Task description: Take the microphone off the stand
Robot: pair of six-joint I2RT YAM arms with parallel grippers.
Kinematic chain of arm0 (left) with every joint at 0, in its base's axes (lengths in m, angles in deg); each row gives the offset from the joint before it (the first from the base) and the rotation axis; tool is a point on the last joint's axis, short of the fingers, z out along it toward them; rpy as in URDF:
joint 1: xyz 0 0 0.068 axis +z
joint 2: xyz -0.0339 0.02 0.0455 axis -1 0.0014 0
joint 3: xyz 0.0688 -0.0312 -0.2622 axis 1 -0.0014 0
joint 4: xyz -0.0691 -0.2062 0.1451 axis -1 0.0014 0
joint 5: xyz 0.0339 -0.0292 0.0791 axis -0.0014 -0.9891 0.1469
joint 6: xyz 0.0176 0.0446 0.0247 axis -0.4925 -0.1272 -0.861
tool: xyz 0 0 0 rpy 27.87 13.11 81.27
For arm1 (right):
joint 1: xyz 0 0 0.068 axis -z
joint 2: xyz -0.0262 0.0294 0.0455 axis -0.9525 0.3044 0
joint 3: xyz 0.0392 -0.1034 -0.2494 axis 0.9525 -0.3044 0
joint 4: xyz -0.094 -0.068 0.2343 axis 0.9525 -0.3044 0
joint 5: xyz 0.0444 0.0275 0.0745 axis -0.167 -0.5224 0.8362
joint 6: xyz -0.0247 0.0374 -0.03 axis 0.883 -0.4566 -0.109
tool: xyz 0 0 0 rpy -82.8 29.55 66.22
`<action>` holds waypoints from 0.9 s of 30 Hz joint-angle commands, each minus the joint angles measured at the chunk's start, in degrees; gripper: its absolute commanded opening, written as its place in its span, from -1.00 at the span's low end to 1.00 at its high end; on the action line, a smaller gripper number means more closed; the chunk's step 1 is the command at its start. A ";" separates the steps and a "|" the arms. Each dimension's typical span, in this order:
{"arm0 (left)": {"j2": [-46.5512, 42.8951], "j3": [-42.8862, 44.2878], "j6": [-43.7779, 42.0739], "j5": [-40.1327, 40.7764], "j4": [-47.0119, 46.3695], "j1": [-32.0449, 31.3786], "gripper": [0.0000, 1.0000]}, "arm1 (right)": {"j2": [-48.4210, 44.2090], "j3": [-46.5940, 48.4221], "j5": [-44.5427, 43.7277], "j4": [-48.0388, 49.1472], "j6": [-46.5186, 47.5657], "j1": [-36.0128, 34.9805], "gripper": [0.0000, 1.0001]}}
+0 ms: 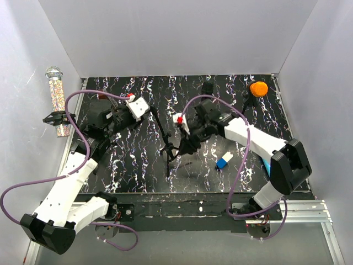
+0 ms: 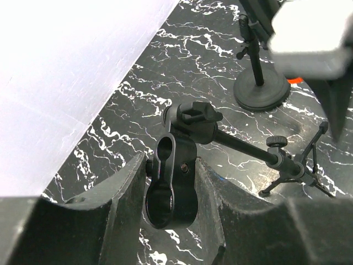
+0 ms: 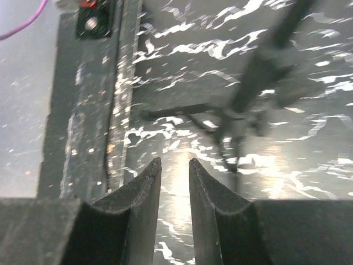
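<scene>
The microphone (image 1: pixel 54 91) has a glittery body and a silver mesh head. It is upright by the left wall, beyond the table's left edge, with a black clip-like piece (image 1: pixel 55 117) round its lower part. It shows in neither wrist view. The black tripod stand (image 1: pixel 167 149) is at mid-table. My left gripper (image 1: pixel 148 112) (image 2: pixel 170 160) is shut on the stand's top clamp (image 2: pixel 171 182), whose ring is empty. My right gripper (image 1: pixel 183 147) (image 3: pixel 174 161) is slightly open and empty, low beside the tripod's legs (image 3: pixel 237 121).
A second stand has a round base (image 2: pixel 260 93), and an orange ball (image 1: pixel 258 88) is at the back right. A blue-and-white block (image 1: pixel 224 160) lies near the right arm. The black top of the round-based stand shows at the back. White walls enclose the table.
</scene>
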 commanded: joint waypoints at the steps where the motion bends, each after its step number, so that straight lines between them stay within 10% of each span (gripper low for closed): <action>1: -1.40 1.39 -5.19 -4.80 7.99 -0.06 -1.00 | 0.29 6.18 1.24 1.60 -0.06 2.98 -0.32; 5: -2.64 0.95 -8.45 -6.39 8.51 -0.06 -1.00 | 2.92 11.81 1.24 1.60 -0.06 3.59 -0.32; 6: -2.81 1.03 -9.07 -6.74 8.69 -0.06 -1.00 | 3.71 13.21 -48.53 31.88 -31.30 3.59 0.99; 7: -2.81 1.12 -9.86 -7.09 8.95 -0.06 -1.00 | 4.50 14.36 -4.22 15.13 -0.46 3.51 0.18; 13: -3.08 1.30 -12.68 -7.80 9.13 -0.06 -1.00 | 10.39 22.45 -1.84 6.71 0.64 2.19 0.46; 27: -4.48 -0.37 -16.02 -7.71 9.05 -0.06 -1.00 | 11.80 26.23 6.07 -11.23 13.39 1.66 0.37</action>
